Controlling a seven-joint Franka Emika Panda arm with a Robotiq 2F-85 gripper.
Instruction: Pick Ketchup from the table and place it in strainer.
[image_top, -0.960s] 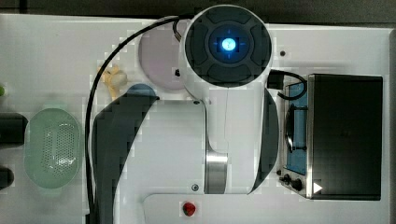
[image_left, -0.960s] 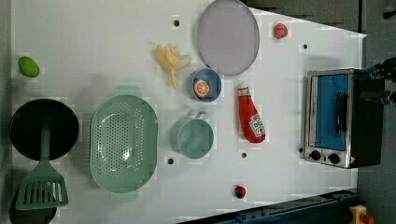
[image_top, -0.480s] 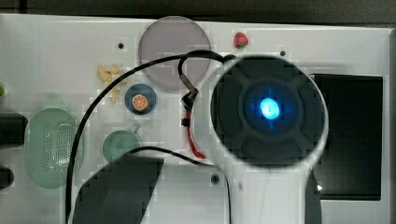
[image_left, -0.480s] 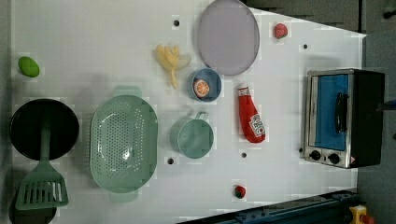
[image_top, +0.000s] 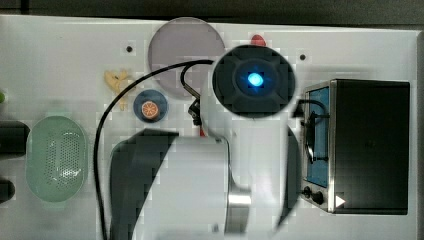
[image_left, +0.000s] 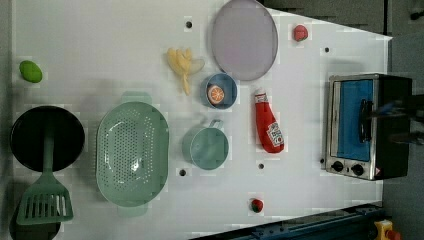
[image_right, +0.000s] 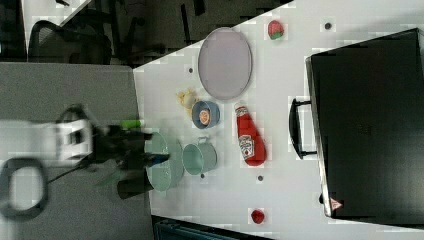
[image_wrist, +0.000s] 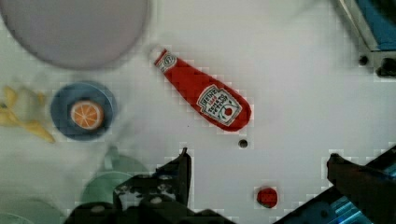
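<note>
A: Item, Ketchup (image_left: 268, 123): lies flat on the surface (image_left: 100, 45), cap toward the grey plate (image_left: 244, 39), between the green cup (image_left: 206, 146) and the toaster oven (image_left: 368, 125).
B: Gripper (image_wrist: 259, 163): fingers (image_wrist: 183, 168) spread wide, holding nothing, well above the bottle.
A: Advice: turn to span the narrow body at the label, descend straight.
B: Destination, strainer (image_left: 132, 153): beyond the cup, nothing inside.
A: Nearby: blue bowl with an orange slice (image_left: 218, 91) just beside the cap; a strawberry (image_left: 256, 204) well apart. The cup stands in the carry path; lift over it.
</note>
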